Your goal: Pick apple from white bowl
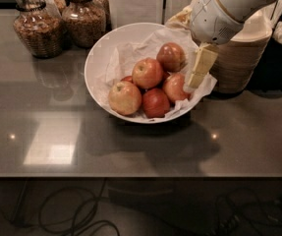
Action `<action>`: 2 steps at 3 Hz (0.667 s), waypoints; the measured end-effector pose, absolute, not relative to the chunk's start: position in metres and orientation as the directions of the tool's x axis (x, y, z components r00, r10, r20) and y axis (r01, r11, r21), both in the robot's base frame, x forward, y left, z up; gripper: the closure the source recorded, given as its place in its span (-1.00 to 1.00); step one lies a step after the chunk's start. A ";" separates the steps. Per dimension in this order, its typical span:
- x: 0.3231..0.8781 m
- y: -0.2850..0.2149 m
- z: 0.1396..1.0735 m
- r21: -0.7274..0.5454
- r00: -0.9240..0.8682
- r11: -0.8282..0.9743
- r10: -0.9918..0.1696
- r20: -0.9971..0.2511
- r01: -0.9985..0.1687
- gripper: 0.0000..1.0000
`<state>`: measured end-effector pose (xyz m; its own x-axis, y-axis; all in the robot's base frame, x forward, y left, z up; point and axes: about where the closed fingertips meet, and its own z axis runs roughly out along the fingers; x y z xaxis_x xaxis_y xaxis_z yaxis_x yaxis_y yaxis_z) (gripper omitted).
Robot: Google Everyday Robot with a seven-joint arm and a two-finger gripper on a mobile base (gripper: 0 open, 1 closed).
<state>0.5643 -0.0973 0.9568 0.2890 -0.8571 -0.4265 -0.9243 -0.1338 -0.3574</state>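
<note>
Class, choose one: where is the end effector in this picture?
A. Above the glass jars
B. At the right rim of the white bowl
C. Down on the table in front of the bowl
B: the end effector hangs at the right rim of the white bowl, well away from the jars and above the table rather than on it.

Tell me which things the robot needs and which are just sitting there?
Needed: the apple, the white bowl, the gripper over the bowl's right rim.
Just sitting: other apples, two glass jars, stacked beige bowls.
</note>
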 end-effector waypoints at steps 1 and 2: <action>0.570 -0.083 0.947 -0.337 0.327 -0.185 -0.838 -0.436 -0.923 -0.90; 0.574 -0.072 0.939 -0.317 0.353 -0.225 -0.825 -0.441 -0.922 -0.90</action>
